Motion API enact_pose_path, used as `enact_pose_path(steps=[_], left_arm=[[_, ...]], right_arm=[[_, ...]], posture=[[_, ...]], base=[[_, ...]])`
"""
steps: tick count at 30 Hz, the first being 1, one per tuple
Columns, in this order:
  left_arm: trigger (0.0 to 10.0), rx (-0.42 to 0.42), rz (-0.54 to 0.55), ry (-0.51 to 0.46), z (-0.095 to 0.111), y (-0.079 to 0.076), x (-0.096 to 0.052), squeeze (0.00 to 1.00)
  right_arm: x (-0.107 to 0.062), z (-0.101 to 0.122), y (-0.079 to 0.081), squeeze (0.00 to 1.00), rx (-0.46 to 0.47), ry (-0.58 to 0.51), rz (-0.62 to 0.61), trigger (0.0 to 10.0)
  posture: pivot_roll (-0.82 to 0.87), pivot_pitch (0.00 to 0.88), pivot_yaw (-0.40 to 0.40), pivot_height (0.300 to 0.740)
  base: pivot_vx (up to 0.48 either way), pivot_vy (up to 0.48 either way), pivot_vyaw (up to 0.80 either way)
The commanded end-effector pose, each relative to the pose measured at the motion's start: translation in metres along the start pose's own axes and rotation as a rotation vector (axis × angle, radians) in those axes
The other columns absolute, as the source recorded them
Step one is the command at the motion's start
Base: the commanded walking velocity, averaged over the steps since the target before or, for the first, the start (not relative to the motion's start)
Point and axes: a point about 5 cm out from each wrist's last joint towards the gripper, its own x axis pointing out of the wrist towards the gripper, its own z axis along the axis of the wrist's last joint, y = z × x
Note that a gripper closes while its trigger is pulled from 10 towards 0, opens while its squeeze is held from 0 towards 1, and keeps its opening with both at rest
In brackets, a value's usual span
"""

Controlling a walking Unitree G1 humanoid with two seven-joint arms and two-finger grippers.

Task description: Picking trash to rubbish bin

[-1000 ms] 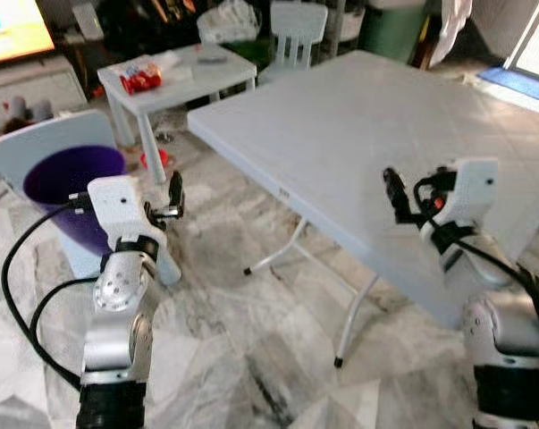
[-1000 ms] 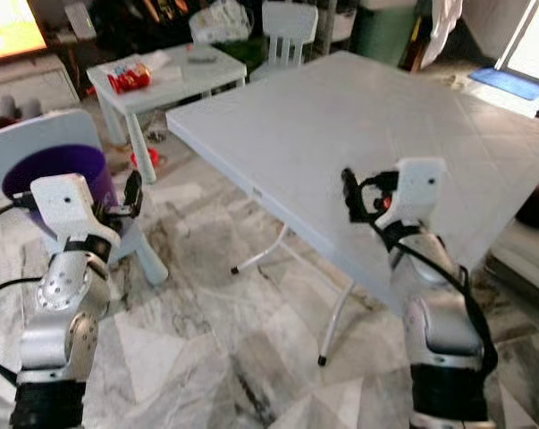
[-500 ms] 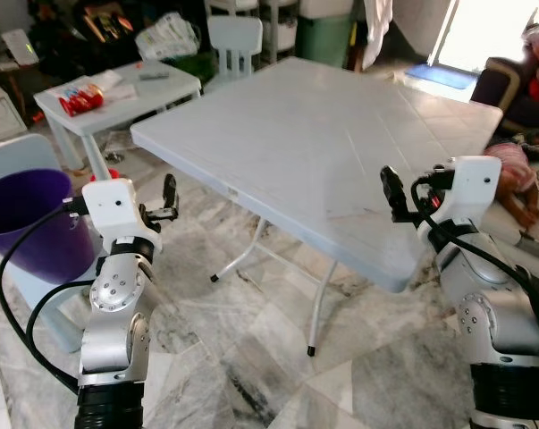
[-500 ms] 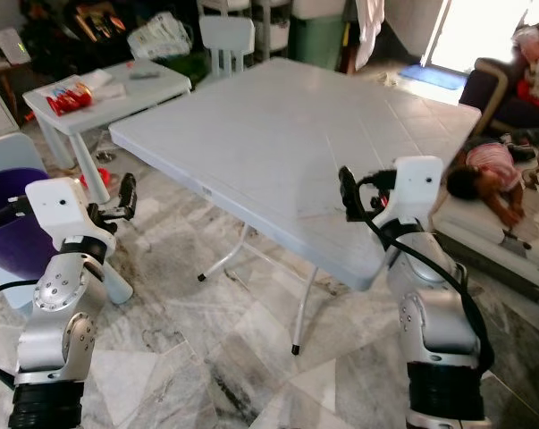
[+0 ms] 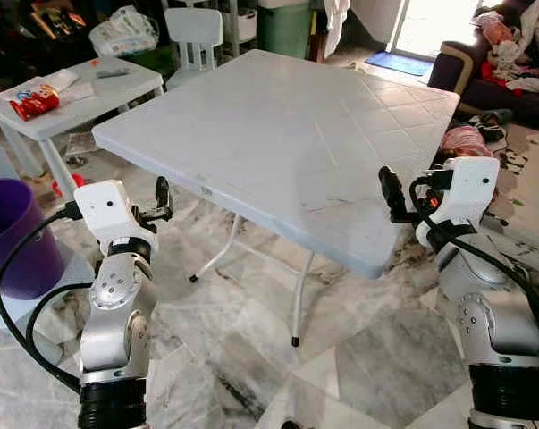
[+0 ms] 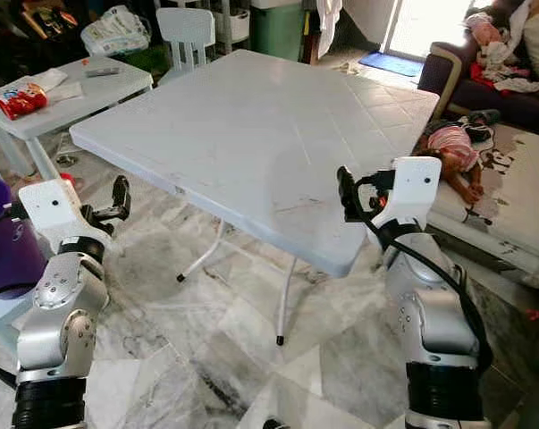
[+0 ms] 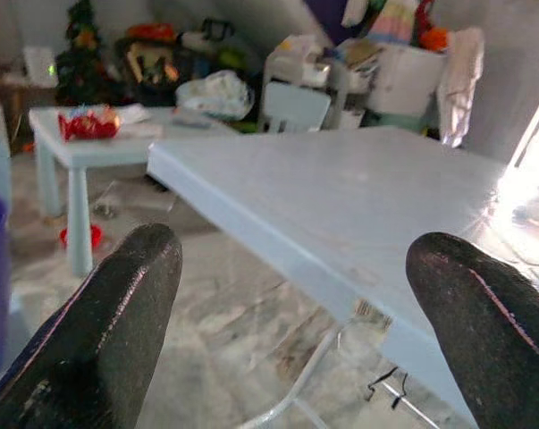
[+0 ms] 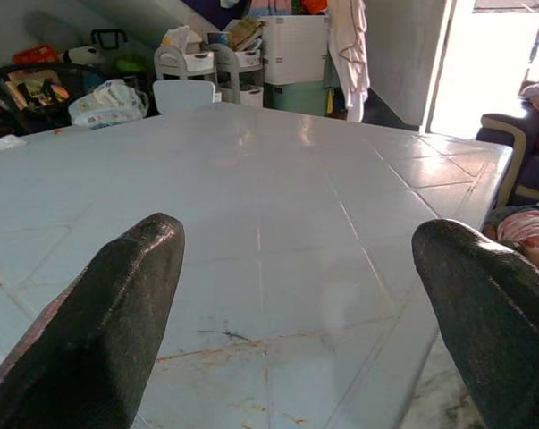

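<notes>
Red snack wrapper [image 5: 34,101]: lies on the small white table [image 5: 108,85], far left. Likely light, crinkly, slippery; pinch a crimped end. Purple bin [image 5: 14,237]: near left. Left gripper [image 5: 163,198] and right gripper [image 5: 390,192]: wide open, empty, beside the folding table [image 5: 278,134].

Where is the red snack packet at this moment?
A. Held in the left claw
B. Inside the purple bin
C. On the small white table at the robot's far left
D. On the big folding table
C: the red packet lies on the small white table, apart from the purple bin; the left claw is open and holds nothing.
</notes>
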Motion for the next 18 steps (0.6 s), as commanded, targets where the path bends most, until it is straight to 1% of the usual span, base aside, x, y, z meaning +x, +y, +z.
enact_pose_path(steps=[1, 9, 11, 16, 18], left_arm=[[10.0, -0.031, 0.019, 0.026, 0.001, -0.0003, 0.004, 0.0], [10.0, -0.049, 0.003, 0.045, 0.001, -0.0009, 0.0048, 0.0], [10.0, -0.051, 0.001, 0.049, 0.0012, -0.001, 0.0052, 0.0], [10.0, -0.06, 0.0, 0.057, 0.0014, -0.001, 0.0059, 0.0], [10.0, -0.063, -0.005, 0.061, 0.0016, -0.0013, 0.006, 0.0]], right_arm=[[0.0006, 0.004, -0.0023, 0.0, -0.009, -0.008, -0.014, 10.0], [0.0006, 0.0044, -0.0026, 0.0, -0.013, -0.01, -0.016, 10.0], [0.0007, 0.0046, -0.0023, 0.0, -0.017, -0.011, -0.014, 10.0], [0.0009, 0.0047, -0.002, 0.0, -0.017, -0.013, -0.013, 10.0], [0.0012, 0.0047, -0.002, 0.0, -0.017, -0.013, -0.013, 10.0]], posture=[[-0.01, 0.051, -0.011, 0.74], [-0.01, 0.051, -0.011, 0.74], [-0.01, 0.051, -0.011, 0.74], [-0.01, 0.045, -0.012, 0.74], [-0.01, 0.045, -0.012, 0.74]], base=[[0.0, 0.0, -0.8], [0.0, 0.0, -0.79], [0.0, 0.0, -0.4], [0.0, 0.0, 0.0], [0.0, 0.311, 0.0]])
